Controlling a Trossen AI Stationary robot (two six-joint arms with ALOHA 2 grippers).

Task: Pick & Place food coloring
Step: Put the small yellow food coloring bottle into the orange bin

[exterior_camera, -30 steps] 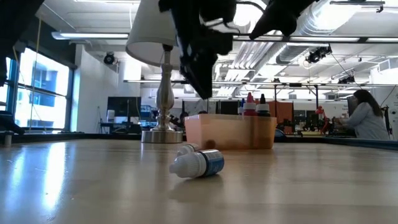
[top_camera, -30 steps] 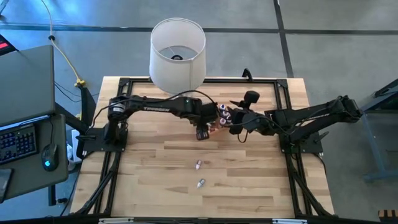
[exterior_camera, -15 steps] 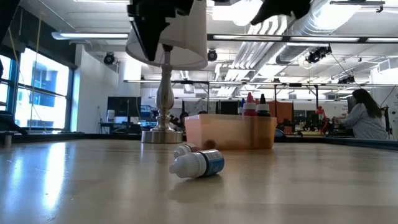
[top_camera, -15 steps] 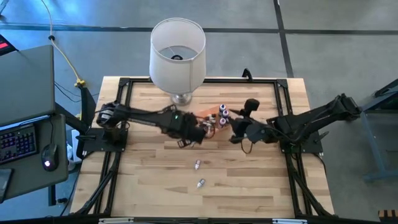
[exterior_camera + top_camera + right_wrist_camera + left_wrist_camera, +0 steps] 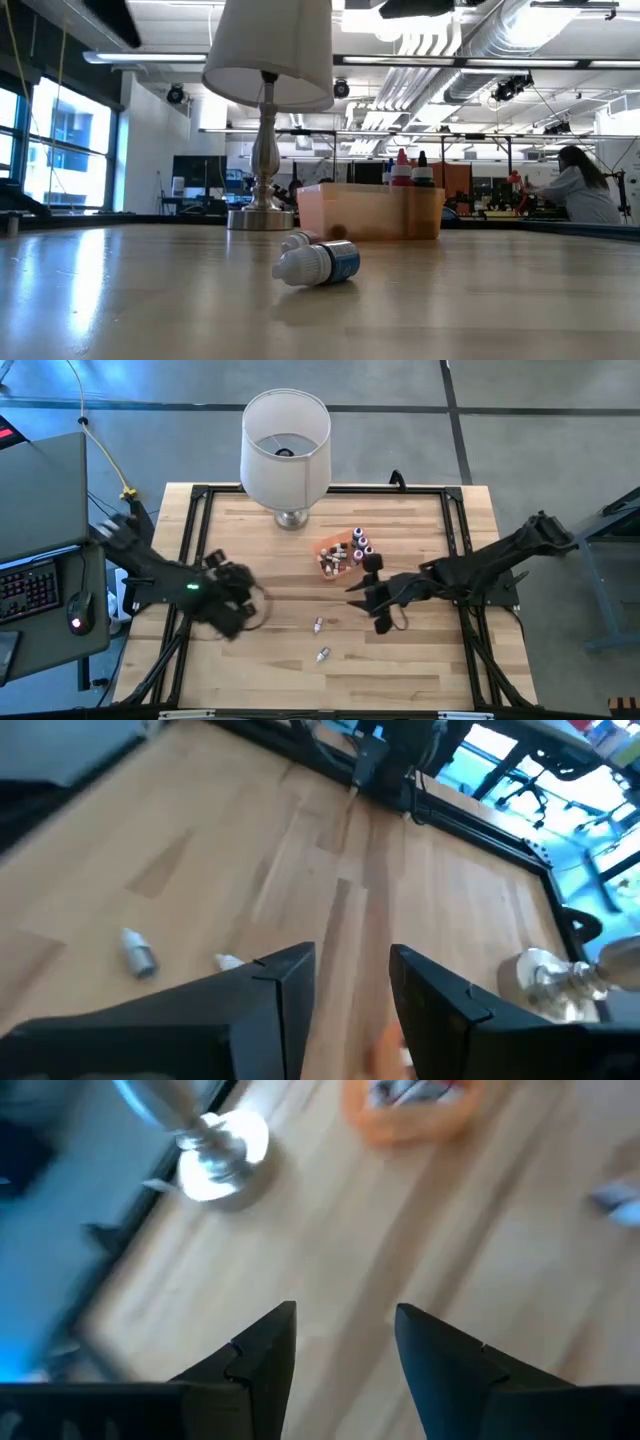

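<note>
Two small food coloring bottles lie on their sides on the bare wood, one (image 5: 318, 625) nearer the tray and one (image 5: 323, 654) nearer the front edge. In the low view they show as a blue-labelled bottle (image 5: 322, 263) with another (image 5: 297, 240) behind it. The orange tray (image 5: 335, 556) holds several more bottles, some standing upright (image 5: 410, 170) and others lying jumbled. My right gripper (image 5: 356, 596) is open and empty, above the table between the tray and the loose bottles, which show in its wrist view (image 5: 138, 953). My left gripper (image 5: 243, 608) is open and empty at the table's left.
A white-shaded lamp (image 5: 287, 445) stands on its metal base (image 5: 257, 215) at the far middle of the table, just behind the tray. A black frame (image 5: 200, 500) runs round the table's edges. People sit in the room beyond (image 5: 585, 190).
My left gripper has swung away from the tray, toward the table's left and near edges. My right gripper has drawn back from the tray toward the near edge, closer to the two loose bottles. The bottles and tray have stayed put.
</note>
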